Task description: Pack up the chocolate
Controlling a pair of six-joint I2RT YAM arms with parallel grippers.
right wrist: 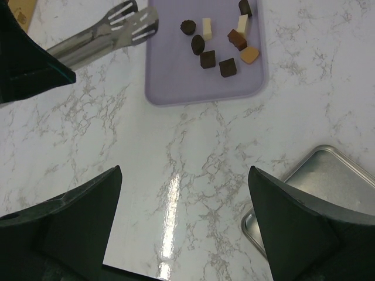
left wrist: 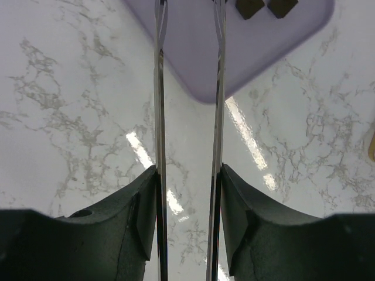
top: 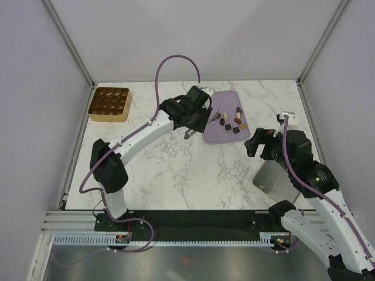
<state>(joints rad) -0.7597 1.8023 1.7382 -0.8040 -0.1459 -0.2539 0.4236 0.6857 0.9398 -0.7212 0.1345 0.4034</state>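
Observation:
Several chocolate pieces, dark, tan and cream, lie on the lilac tray at the back centre. They also show in the right wrist view. My left gripper holds a pair of metal tongs, whose tips hover at the tray's left edge with nothing between them. In the left wrist view the two blades run between my fingers, and two dark pieces show beyond them. My right gripper is open and empty, right of the tray.
The golden-brown compartmented box sits open at the back left. A metal tray lies on the marble table by my right arm and also shows in the right wrist view. White walls enclose the table.

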